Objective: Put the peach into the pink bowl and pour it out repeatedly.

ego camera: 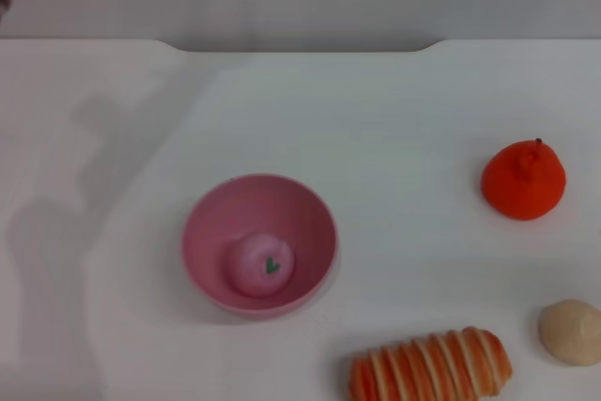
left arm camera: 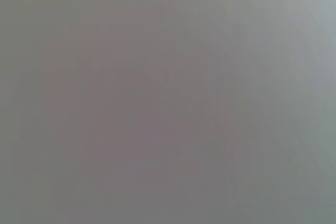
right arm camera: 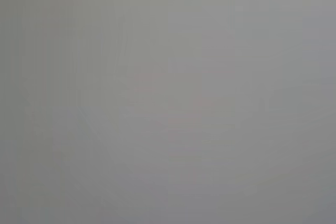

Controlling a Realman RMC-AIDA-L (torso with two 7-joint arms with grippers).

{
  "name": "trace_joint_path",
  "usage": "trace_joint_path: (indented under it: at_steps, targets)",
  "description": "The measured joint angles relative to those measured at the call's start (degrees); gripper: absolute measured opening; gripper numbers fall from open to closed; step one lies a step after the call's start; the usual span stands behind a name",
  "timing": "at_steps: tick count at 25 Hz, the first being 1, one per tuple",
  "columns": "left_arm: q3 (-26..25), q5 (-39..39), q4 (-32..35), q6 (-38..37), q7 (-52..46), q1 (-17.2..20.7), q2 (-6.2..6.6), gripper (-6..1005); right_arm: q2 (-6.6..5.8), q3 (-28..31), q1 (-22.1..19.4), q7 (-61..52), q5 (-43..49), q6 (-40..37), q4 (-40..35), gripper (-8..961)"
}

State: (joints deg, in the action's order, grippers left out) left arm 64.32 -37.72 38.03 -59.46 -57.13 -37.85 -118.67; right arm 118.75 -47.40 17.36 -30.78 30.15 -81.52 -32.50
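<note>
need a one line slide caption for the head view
Peach resting inside the upright pink bowl on the white table, with an orange fruit, striped bread and beige lump nearby.

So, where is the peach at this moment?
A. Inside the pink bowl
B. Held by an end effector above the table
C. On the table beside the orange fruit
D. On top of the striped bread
A. In the head view the peach lies at the bottom of the pink bowl, its green leaf mark facing up; no end effector is near it.
</note>
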Motion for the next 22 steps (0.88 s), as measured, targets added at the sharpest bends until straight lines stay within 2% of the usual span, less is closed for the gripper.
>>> trace_joint_path:
  at_steps: [2, 5, 7, 10, 13, 15, 18, 22]
  targets:
    - [1.8, 14.6, -9.9, -10.3, 19.1, 0.7, -0.12, 560, -0.14, 0.6, 1.0, 6.7, -6.2, -0.5, 3.4, 425]
    - [4.7, 25.2, -16.9, -14.9, 35.4, 2.7, -0.26, 560, -0.12, 2.9, 2.4, 15.5, -13.4, -0.5, 6.7, 426]
    - [5.4, 27.6, -18.4, -14.9, 39.4, 4.0, -0.29, 561, -0.06, 4.5, 3.3, 22.3, -18.6, -0.5, 9.2, 428]
    - [5.7, 30.7, -20.4, -15.2, 42.1, 7.3, -0.31, 561, -0.14, 5.3, 3.4, 27.2, -22.4, -0.5, 11.0, 429]
    - [5.9, 32.1, -20.9, -15.5, 41.3, 11.5, -0.33, 562, -0.15, 6.9, 2.9, 28.2, -22.9, -0.5, 12.2, 431]
    - [6.3, 32.6, -21.5, -15.9, 40.5, 12.9, -0.33, 562, -0.16, 7.8, 2.8, 28.8, -23.0, -0.8, 14.4, 432]
    - [6.7, 32.9, -22.9, -16.7, 39.8, 14.1, -0.33, 562, -0.18, 7.9, 2.9, 29.1, -23.0, -0.8, 15.6, 434]
    - [7.0, 33.0, -23.9, -16.8, 39.8, 13.7, -0.31, 562, -0.12, 7.9, 3.5, 29.2, -23.1, -0.5, 17.4, 435]
